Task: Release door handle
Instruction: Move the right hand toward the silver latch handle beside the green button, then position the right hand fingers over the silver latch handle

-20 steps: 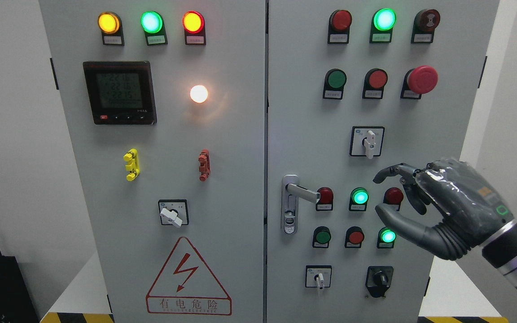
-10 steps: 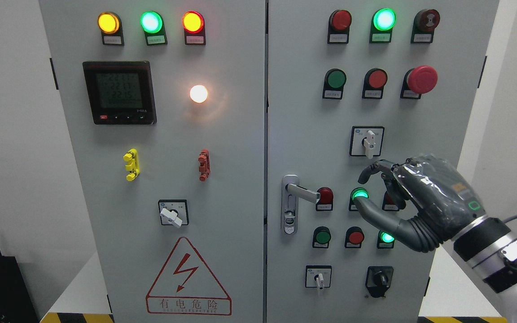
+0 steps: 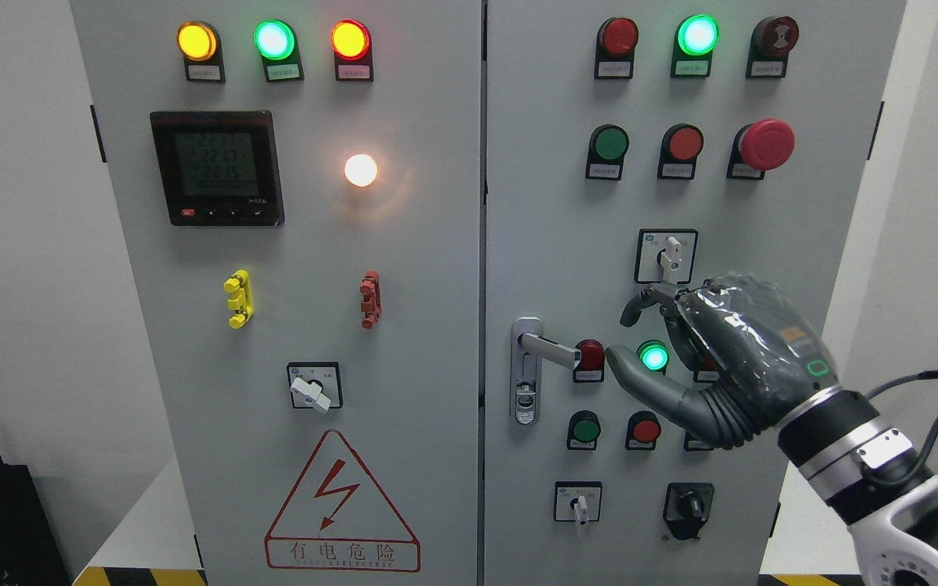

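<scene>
Right hand (image 3: 685, 358) comes in from lower right, fingers loosely spread, holding nothing. Thumb tip is near the door handle (image 3: 549, 350) but apart, a small gap between. Handle sits at left edge of right door (image 3: 550, 203), lever approx. horizontal.

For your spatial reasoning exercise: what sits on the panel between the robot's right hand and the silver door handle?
In the head view, a dark red round button sits between the right hand and the door handle.

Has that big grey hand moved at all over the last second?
Yes. The right hand has shifted left across the panel toward the door handle, and now partly covers buttons it was clear of earlier.
</scene>
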Tool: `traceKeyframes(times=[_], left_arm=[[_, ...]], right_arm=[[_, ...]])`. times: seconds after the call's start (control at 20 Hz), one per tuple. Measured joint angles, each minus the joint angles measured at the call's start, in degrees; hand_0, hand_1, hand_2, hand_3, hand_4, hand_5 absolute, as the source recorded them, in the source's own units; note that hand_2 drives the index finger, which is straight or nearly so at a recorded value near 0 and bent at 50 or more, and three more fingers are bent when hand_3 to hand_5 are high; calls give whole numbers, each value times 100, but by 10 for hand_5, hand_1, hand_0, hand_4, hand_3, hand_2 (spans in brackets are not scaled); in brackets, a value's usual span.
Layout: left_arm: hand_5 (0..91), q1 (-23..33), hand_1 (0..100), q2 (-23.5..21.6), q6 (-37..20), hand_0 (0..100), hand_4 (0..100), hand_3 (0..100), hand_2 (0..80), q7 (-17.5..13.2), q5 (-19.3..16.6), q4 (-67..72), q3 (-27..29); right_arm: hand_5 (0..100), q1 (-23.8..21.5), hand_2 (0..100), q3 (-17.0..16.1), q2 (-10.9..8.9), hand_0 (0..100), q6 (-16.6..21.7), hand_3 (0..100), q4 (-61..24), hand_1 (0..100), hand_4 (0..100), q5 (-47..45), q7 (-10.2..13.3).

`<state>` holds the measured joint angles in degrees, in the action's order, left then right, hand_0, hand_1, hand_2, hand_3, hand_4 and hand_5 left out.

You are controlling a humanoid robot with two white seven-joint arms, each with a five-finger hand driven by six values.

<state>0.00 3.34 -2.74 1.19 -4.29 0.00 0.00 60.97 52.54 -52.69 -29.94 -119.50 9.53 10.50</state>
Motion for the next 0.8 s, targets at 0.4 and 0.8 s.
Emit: traceKeyframes(times=[0.4,0.8], left_arm=[[0,0,389,0,0,120,0,0,0,0,1,0,0],[0,0,389,0,0,120,0,0,0,0,1,0,0]], right_arm=[[1000,65,442,208,133,367,-334,1000,-2,142,1000,-55,35],[1000,147,442,300,192,369,-464,1000,21,145,1000,-102,43]])
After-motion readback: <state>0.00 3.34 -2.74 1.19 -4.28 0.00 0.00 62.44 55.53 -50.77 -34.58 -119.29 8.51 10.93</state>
